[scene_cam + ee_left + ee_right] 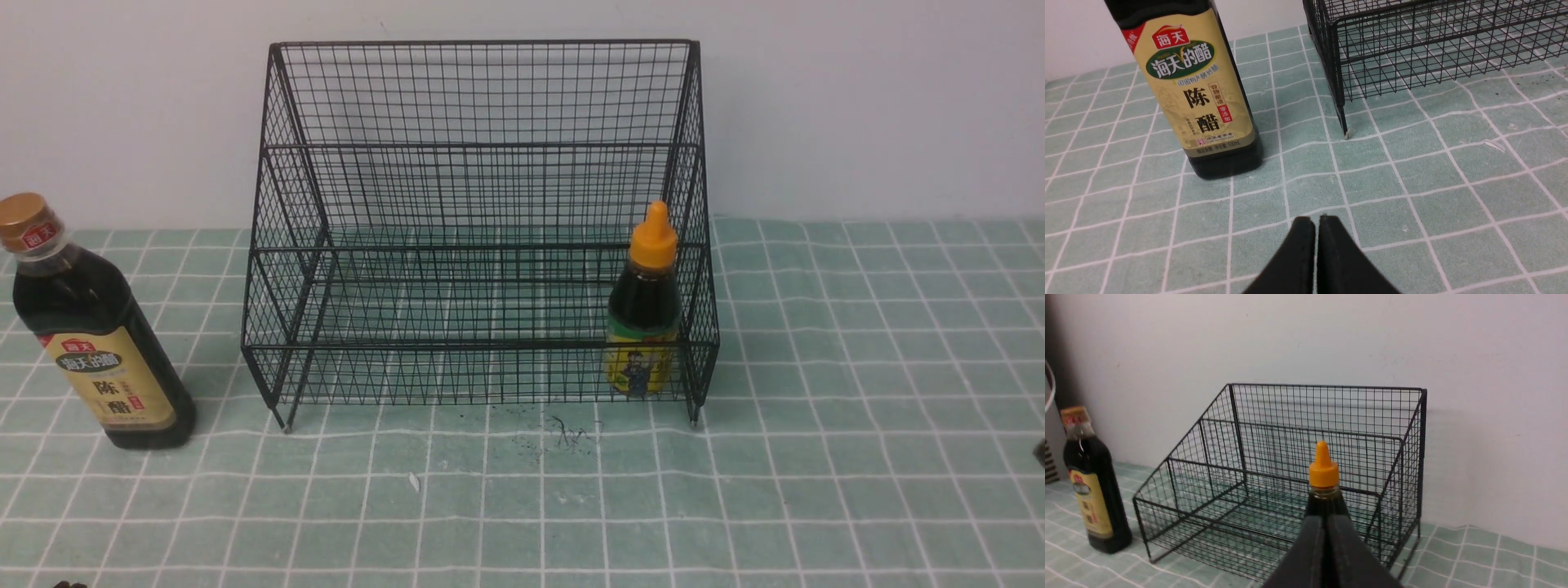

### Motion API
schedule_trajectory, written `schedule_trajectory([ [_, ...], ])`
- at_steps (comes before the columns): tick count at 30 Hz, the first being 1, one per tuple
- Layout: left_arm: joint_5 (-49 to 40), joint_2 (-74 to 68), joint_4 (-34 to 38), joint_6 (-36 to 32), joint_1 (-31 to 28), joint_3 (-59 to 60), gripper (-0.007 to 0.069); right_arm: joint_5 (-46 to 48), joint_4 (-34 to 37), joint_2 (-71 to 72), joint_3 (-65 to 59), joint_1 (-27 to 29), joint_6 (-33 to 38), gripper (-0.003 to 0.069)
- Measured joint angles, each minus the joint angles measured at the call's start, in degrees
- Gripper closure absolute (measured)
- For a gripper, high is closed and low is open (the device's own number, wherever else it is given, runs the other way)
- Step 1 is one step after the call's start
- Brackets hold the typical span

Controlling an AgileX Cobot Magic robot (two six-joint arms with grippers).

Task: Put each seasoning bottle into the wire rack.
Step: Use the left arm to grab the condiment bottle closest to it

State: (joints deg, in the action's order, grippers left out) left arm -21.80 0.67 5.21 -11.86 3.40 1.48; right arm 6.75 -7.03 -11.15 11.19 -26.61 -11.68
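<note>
Tall bottle point(1196, 94) stands upright on the tabletop point(1412, 183) beyond my left claw point(1316, 222), pressed together, empty; rack point(1412, 49) sits to its right.

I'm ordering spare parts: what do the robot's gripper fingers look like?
Both match: the left gripper and right gripper each have two matte black fingers, wide at the base, tapering to blunt rounded tips. No markings or cables show on them; the arms themselves barely show.
</note>
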Motion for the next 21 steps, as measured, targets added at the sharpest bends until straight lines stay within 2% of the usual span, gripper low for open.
schedule_trajectory([
  [4,0.0,0.0,0.0,0.0,0.0,0.0,0.0631,-0.2,-1.3,2.6,-4.8,9.4,-0.6,0.0672],
  [5,0.0,0.0,0.0,0.0,0.0,0.0,0.0631,0.0,-1.3,3.7,-7.4,13.3,-1.0,0.0672],
  [7,0.0,0.0,0.0,0.0,0.0,0.0,0.0631,0.3,-1.4,4.9,-9.8,16.3,-1.1,0.0672],
  [10,0.0,0.0,0.0,0.0,0.0,0.0,0.0631,7.8,-0.7,9.5,-12.7,22.5,-1.2,0.0672],
  [14,0.0,0.0,0.0,0.0,0.0,0.0,0.0631,14.1,-0.2,11.6,-12.6,26.1,-0.9,0.0672],
  [21,0.0,0.0,0.0,0.0,0.0,0.0,0.0631,14.4,-0.2,11.7,-12.6,26.7,0.0,0.0672],
])
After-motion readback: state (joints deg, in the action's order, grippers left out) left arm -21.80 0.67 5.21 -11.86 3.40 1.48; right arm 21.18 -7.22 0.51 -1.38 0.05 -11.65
